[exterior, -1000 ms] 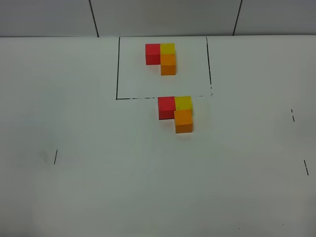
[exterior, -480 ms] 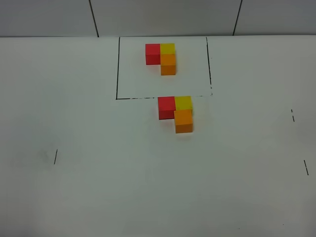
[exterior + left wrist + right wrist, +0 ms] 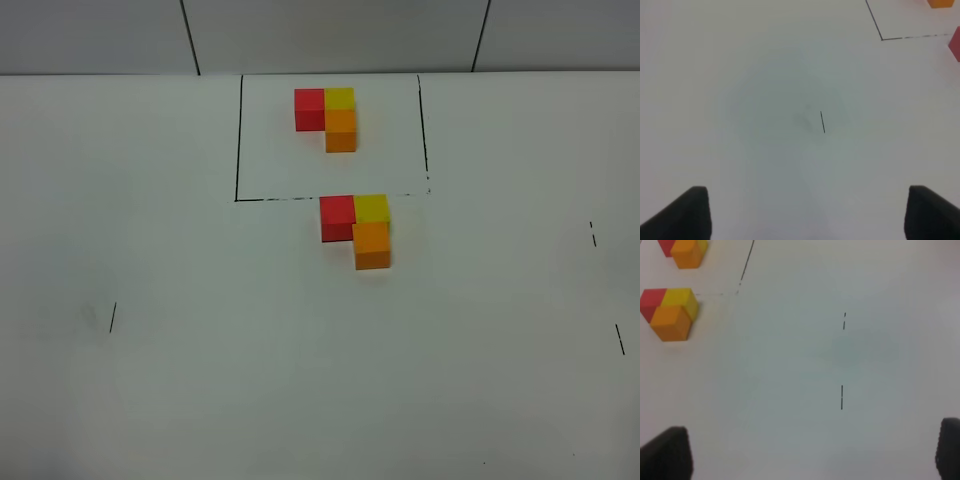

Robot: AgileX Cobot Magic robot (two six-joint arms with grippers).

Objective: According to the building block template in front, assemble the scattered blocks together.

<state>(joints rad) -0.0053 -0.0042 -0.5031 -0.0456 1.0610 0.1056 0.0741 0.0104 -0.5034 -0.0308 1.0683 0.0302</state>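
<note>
Nearest the cameras, the left pincer (image 3: pixel 802 212) and the right pincer (image 3: pixel 812 452) were seen released, jaws spread wide over bare desk (image 3: pixel 200 380) and grasping nothing. Farther out, the scattered blocks (image 3: pixel 357 228) lay touching in an L just outside the marked rectangle, beyond which the building block template (image 3: pixel 328 116) sat. The assembly was judged matched, so the arms were best kept well apart from it.
</note>
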